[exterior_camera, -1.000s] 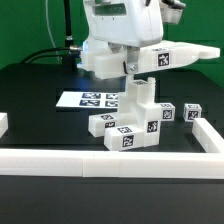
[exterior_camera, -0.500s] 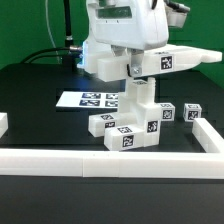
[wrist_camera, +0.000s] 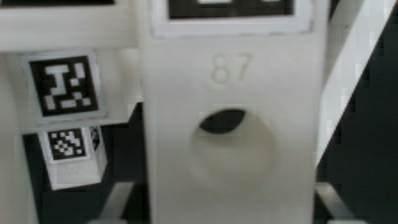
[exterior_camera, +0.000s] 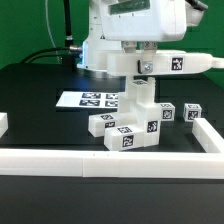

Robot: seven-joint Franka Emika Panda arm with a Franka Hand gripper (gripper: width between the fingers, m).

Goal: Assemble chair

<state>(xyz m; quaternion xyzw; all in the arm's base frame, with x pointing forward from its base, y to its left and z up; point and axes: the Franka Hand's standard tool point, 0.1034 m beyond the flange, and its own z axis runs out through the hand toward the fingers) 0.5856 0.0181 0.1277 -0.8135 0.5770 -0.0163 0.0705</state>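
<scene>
My gripper (exterior_camera: 146,68) hangs over the middle of the table, shut on a white chair slab (exterior_camera: 176,65) that sticks out level toward the exterior view's right, its tag facing the camera. In the wrist view the slab (wrist_camera: 222,90) fills the picture between my two fingers (wrist_camera: 135,196), showing a stamped number and a dark hole. Just below the gripper stands the partly built chair (exterior_camera: 131,118), an upright tagged piece on a blocky tagged base. The slab hangs above it and apart from it.
The marker board (exterior_camera: 88,99) lies flat behind the built part. Two loose tagged chair blocks (exterior_camera: 167,113) (exterior_camera: 192,113) sit toward the exterior view's right. A long white border rail (exterior_camera: 100,160) runs along the front and turns up the right side.
The arm has carried the slab toward the exterior view's right. The grip is unchanged.
</scene>
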